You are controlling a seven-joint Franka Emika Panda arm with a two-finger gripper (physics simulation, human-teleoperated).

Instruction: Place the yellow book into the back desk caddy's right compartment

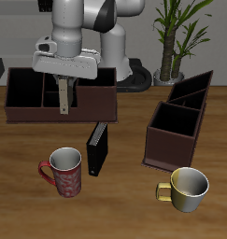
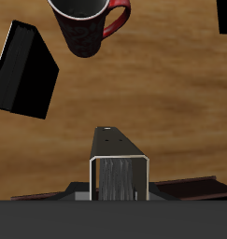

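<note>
My gripper (image 1: 64, 91) is shut on the yellow book (image 1: 64, 101), a thin tan hardback that hangs upright from the fingers. It is held over the front wall of the back desk caddy (image 1: 31, 114), a long low dark brown tray, about at its middle sections. The caddy's right compartment (image 1: 94, 86) is the wide end section beside the book. In the wrist view the book (image 2: 120, 163) shows edge-on between my fingers, with the gripper (image 2: 120, 185) closed on it and a strip of the caddy's rim (image 2: 194, 189) behind it.
A black book (image 1: 96, 149) (image 2: 26, 70) stands in front of the caddy. A red mug (image 1: 63, 171) (image 2: 87, 23) is nearer the front edge. A taller brown caddy (image 1: 180, 117) with slanted dividers and a yellow-white mug (image 1: 187, 187) stand on the other side.
</note>
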